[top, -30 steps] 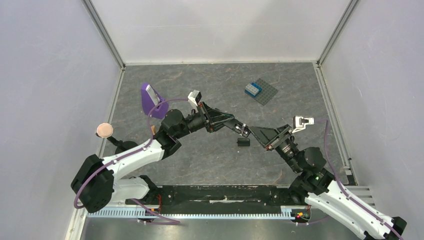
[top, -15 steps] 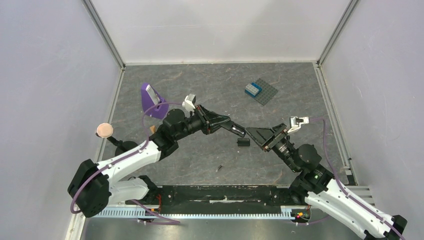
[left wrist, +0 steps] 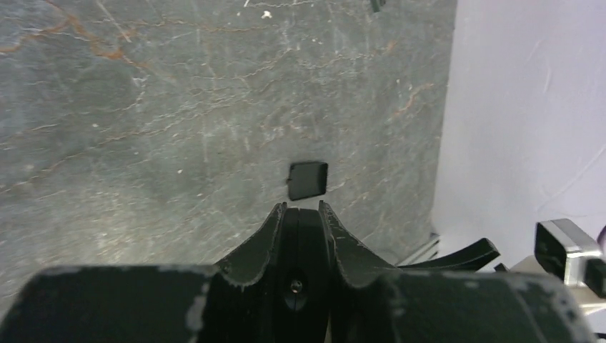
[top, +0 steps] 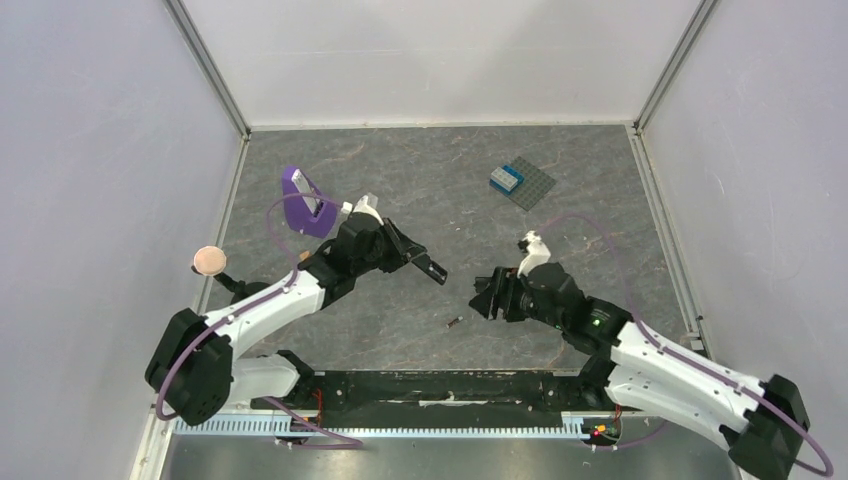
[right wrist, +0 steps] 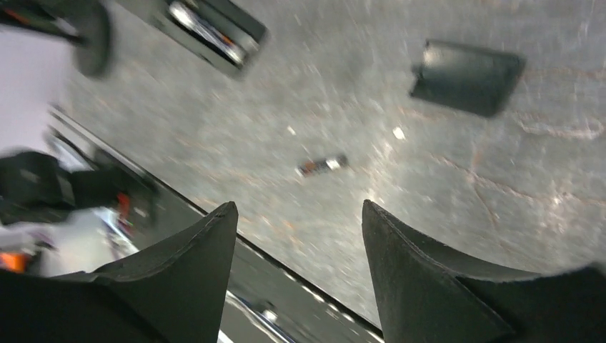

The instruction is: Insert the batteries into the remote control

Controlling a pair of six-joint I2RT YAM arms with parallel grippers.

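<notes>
My left gripper (top: 422, 262) is shut on the remote control (top: 434, 269), a slim black bar that sticks out past its fingertips; in the left wrist view the bar (left wrist: 304, 236) fills the gap between the fingers. The right wrist view shows the remote (right wrist: 214, 25) blurred, with something silvery in its open side. One battery (top: 453, 322) lies loose on the table, small and dark (right wrist: 323, 165). My right gripper (top: 487, 297) hovers low to its right, open and empty (right wrist: 299, 207).
A small black cover plate (left wrist: 307, 180) lies flat on the table (right wrist: 468, 75) beside the right gripper. A purple stand (top: 300, 200) is at the back left, a grey studded baseplate with a blue brick (top: 523, 183) at the back right. A black rail (top: 440, 385) runs along the near edge.
The two grippers have parted. The left drew back to the left with the remote. The right opened and swung down towards the table. A battery now lies loose on the table.
</notes>
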